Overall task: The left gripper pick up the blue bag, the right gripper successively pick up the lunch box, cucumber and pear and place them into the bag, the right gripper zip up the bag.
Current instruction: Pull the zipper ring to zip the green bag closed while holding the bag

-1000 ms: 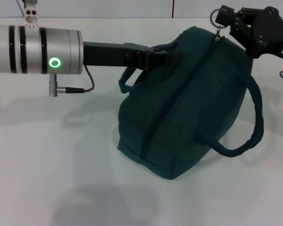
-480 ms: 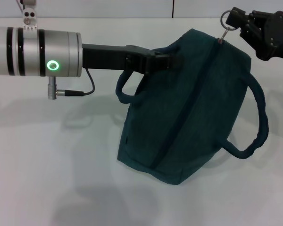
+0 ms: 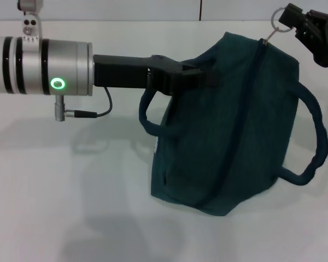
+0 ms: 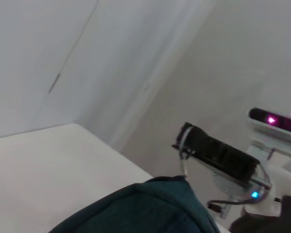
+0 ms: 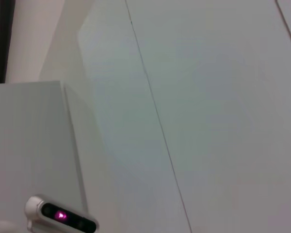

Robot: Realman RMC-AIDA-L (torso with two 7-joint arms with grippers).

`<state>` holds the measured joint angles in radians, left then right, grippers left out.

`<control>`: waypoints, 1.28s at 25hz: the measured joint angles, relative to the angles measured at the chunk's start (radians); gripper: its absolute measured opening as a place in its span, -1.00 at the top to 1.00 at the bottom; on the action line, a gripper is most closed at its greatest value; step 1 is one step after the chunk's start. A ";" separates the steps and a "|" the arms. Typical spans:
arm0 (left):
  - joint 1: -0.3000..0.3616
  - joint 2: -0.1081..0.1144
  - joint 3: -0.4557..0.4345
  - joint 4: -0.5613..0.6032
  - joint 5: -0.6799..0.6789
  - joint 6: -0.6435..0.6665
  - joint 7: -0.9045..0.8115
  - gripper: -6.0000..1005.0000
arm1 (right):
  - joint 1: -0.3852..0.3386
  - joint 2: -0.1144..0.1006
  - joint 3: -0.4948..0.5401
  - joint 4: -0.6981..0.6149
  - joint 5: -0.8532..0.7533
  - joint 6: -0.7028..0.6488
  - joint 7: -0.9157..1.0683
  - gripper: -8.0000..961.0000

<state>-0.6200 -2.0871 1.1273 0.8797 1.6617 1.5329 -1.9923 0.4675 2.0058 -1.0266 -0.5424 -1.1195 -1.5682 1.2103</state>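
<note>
The blue bag (image 3: 229,125) rests on the white table (image 3: 71,207), its zipper line looking closed along the top. The left gripper (image 3: 205,76) is clamped on the bag's near upper edge by one loop handle (image 3: 147,112). The right gripper (image 3: 295,22) pinches the ring pull (image 3: 279,21) at the far top corner. To finish the zip well, I judge the right gripper should pull straight along the seam while the left holds the fabric taut, then let go without yanking the bag sideways.
</note>
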 joint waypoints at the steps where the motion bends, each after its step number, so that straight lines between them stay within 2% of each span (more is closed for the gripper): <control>1: 0.000 0.000 0.003 -0.002 -0.004 0.007 0.007 0.89 | -0.001 0.000 0.000 0.000 0.000 0.000 0.001 0.89; 8: -0.001 -0.001 0.066 -0.003 -0.023 0.014 0.028 0.89 | 0.002 -0.010 0.000 0.022 0.013 -0.021 0.033 0.89; 15: -0.008 -0.001 0.123 0.002 -0.068 0.016 0.069 0.90 | 0.019 -0.026 0.002 0.078 0.021 -0.022 0.193 0.89; 23: -0.026 -0.001 0.145 0.005 -0.079 0.052 0.135 0.90 | 0.033 -0.039 -0.007 0.130 0.014 -0.012 0.387 0.89; 32: -0.035 -0.001 0.166 0.003 -0.083 0.075 0.161 0.90 | 0.031 -0.052 -0.004 0.153 0.012 -0.032 0.451 0.89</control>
<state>-0.6551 -2.0880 1.2936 0.8827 1.5788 1.6075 -1.8315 0.4986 1.9535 -1.0308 -0.3895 -1.1077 -1.6007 1.6612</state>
